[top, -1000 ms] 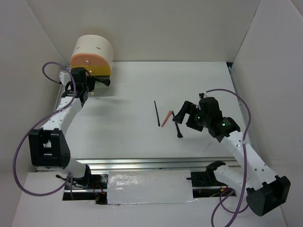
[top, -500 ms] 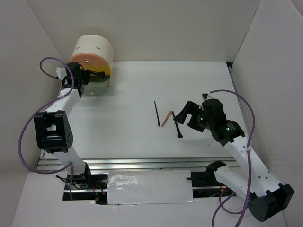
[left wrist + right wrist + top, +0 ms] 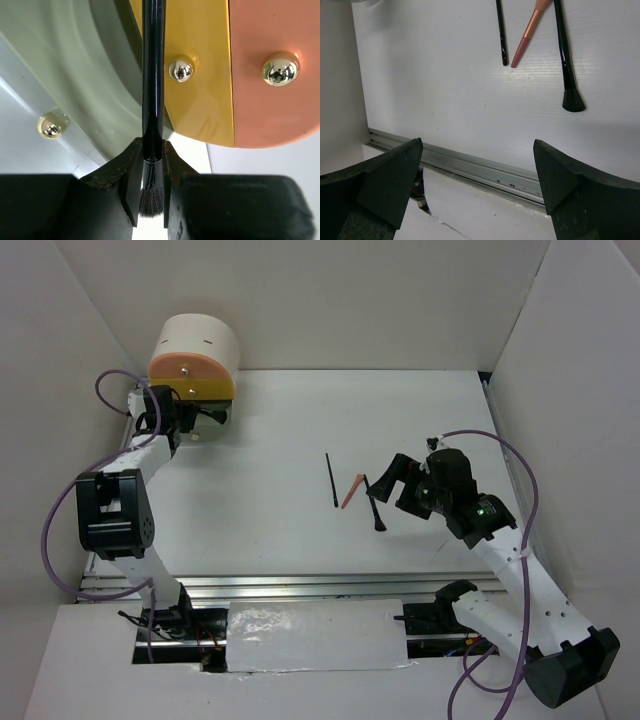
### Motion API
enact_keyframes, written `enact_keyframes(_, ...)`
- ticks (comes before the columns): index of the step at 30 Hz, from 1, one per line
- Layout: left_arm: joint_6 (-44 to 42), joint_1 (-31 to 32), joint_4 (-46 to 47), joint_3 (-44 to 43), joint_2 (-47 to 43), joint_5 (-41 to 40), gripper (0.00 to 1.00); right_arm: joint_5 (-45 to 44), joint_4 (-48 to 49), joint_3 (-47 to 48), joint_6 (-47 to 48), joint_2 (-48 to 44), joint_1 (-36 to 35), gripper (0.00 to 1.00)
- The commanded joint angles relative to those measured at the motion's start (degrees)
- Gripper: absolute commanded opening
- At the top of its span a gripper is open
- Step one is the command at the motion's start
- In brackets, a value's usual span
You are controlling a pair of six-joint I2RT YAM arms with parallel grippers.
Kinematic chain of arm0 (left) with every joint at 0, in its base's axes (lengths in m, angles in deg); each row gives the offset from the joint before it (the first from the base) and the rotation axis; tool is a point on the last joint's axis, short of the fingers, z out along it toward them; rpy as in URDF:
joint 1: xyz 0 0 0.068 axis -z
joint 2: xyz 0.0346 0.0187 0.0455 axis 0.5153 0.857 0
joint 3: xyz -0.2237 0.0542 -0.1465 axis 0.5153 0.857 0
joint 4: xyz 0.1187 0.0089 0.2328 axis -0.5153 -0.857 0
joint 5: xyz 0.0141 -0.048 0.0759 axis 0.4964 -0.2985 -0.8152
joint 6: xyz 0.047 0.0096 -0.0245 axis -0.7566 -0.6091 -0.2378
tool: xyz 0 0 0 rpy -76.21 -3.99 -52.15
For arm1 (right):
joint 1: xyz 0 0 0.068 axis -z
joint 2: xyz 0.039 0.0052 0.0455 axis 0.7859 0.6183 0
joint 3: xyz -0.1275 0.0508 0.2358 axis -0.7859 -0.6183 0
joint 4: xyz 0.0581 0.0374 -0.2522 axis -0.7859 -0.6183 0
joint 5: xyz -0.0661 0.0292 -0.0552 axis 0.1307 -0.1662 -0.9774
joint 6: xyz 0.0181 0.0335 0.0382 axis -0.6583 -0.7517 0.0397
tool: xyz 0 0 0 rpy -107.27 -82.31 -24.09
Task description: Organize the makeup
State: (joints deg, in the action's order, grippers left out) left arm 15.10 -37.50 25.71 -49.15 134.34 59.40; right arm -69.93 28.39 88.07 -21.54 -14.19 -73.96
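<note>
In the left wrist view my left gripper (image 3: 151,152) is shut on a black makeup brush (image 3: 152,75). Its bristles sit between the fingers and its handle points up at the round drawer box, between a mint drawer (image 3: 75,70) swung open and a yellow drawer (image 3: 200,75). From above, the left gripper (image 3: 196,414) is at the drawer box (image 3: 195,352). Mid-table lie a thin black stick (image 3: 331,480), a coral stick (image 3: 352,491) and a black brush (image 3: 374,506). My right gripper (image 3: 390,478) hovers open just right of them, holding nothing; its wrist view shows the black stick (image 3: 500,30), coral stick (image 3: 527,35) and brush (image 3: 565,60).
A coral drawer (image 3: 275,75) with a shiny knob (image 3: 280,69) lies above the yellow one. White walls enclose the table on three sides. A metal rail (image 3: 300,585) runs along the near edge.
The left arm's elbow has folded up and inward while its gripper stays at the drawer box with the brush. The right arm shifted slightly and then held still.
</note>
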Motion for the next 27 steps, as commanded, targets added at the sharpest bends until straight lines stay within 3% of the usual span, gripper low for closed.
enact_keyframes(1, -2.97, -1.16, 3.9, -0.13, -0.98, 2.93, 0.3, 0.08, 0.38, -0.1, -0.25, -0.48, -0.17, 1.0)
enact_keyframes(14, -2.62, -1.78, 4.86, -0.58, 1.49, 5.84, 0.33, 0.17, 0.03, -1.16, -0.16, -1.79, -0.17, 1.0)
enact_keyframes(17, -2.0, -1.78, 5.13, 0.13, 1.58, 5.84, 0.4, -0.09, -0.05, -1.33, -0.16, -2.15, -0.26, 1.0)
enact_keyframes(20, -1.83, -1.78, 4.95, 0.04, 1.75, 5.84, 0.55, -0.18, -0.32, -1.42, 0.1, -2.23, -0.26, 1.0)
enact_keyframes(23, -1.83, -1.78, 4.08, -0.75, 2.02, 5.76, 0.64, -0.44, -0.58, -1.42, 0.19, -2.5, -0.17, 1.0)
enact_keyframes(27, -1.56, -1.69, 3.81, -0.93, 0.97, 5.41, 0.67, -0.45, -0.49, -1.42, 0.1, -2.5, -0.17, 1.0)
